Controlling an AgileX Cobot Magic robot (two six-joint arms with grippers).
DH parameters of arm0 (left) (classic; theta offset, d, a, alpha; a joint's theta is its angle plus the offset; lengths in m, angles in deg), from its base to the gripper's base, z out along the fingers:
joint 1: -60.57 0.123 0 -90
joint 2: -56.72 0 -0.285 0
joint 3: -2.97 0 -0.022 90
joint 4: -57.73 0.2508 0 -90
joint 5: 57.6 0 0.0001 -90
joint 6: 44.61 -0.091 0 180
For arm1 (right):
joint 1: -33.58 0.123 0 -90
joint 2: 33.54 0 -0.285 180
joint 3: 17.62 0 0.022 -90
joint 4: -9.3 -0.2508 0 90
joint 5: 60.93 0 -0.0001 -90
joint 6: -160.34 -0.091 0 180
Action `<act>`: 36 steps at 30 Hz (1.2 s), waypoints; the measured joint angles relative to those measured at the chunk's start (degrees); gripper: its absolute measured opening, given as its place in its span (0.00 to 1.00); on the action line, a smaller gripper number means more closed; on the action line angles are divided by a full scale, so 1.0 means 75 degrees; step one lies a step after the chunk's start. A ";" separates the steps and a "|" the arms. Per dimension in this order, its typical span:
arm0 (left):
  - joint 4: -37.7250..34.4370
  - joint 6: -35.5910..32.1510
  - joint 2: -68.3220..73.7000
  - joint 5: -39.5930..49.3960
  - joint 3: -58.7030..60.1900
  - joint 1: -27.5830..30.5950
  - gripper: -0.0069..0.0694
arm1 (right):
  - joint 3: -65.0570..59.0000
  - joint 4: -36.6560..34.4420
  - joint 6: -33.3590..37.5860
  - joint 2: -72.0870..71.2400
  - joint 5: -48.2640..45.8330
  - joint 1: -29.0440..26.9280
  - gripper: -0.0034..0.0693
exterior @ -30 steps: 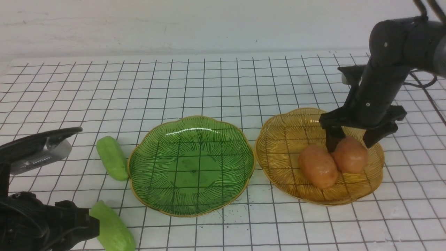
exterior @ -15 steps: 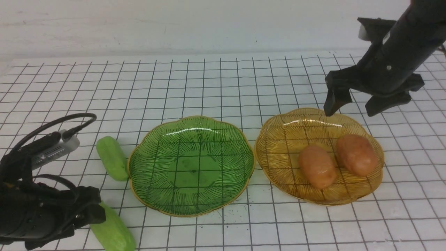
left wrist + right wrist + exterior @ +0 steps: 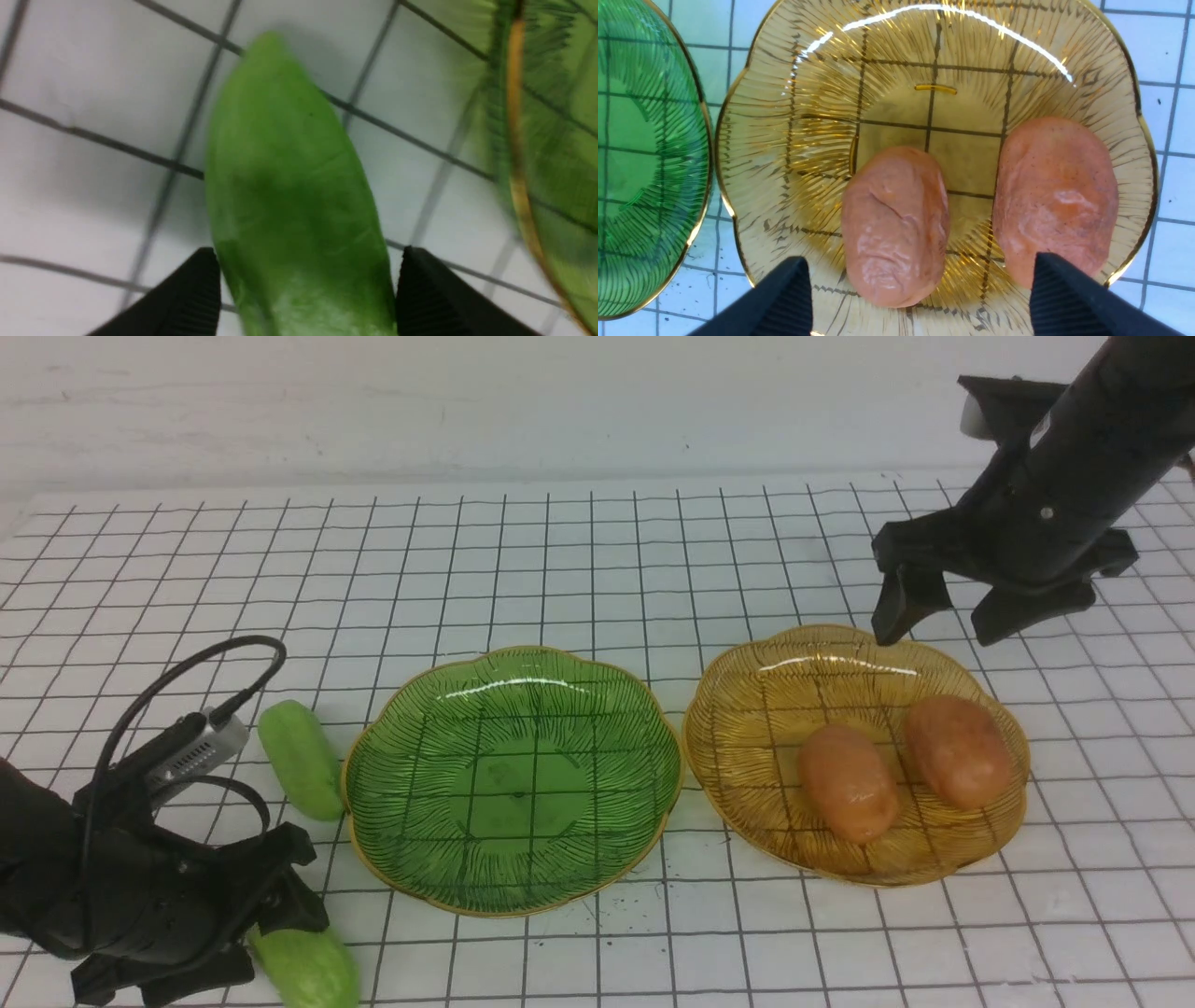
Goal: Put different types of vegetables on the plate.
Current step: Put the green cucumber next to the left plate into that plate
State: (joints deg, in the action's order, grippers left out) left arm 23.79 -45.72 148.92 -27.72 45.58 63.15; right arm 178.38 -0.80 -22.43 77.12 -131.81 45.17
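Two arms show on my feed. The left arm sits low at the near left corner of the gridded table, its wrist tipped down and to the right. The left gripper straddles the near cucumber, which lies on the table just outside the green dish. From the left wrist camera I see its jaws spread with one finger on either side of that cucumber. I cannot tell whether the pads touch it. The far cucumber lies beside the dish's left rim.

The right arm slants down from the upper right. The right gripper points downward over the far rim of the amber dish, jaws wide and holding nothing. Both potatoes lie in that dish: the left potato and the right potato, a small gap between them.

A second ago the right gripper was down in the amber dish with its fingers around the right potato, which pressed against its neighbour. Now the gripper is lifted clear and that potato rests nearer the right rim. The left arm has swung forward and lower, covering more of the near cucumber.
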 joint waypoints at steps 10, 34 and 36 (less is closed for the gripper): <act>-0.0026 -0.0160 0.0129 -0.0098 0.0008 0.0000 0.61 | 0.0000 -0.0091 0.0119 0.0000 -0.0002 0.0019 0.83; 0.0622 -0.1064 0.1309 0.2364 -0.4506 -0.1258 0.61 | -0.1480 -0.0503 0.0633 -0.2804 -0.0087 0.0042 0.62; 0.0638 -0.1064 0.1690 0.2364 -0.4800 -0.1391 0.61 | -0.1803 -0.0496 0.0660 -0.2948 -0.0095 0.0042 0.61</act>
State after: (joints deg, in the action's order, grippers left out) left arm 28.57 -53.70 161.60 -9.99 9.58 52.72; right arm 164.85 -4.52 -17.49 55.01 -132.52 45.49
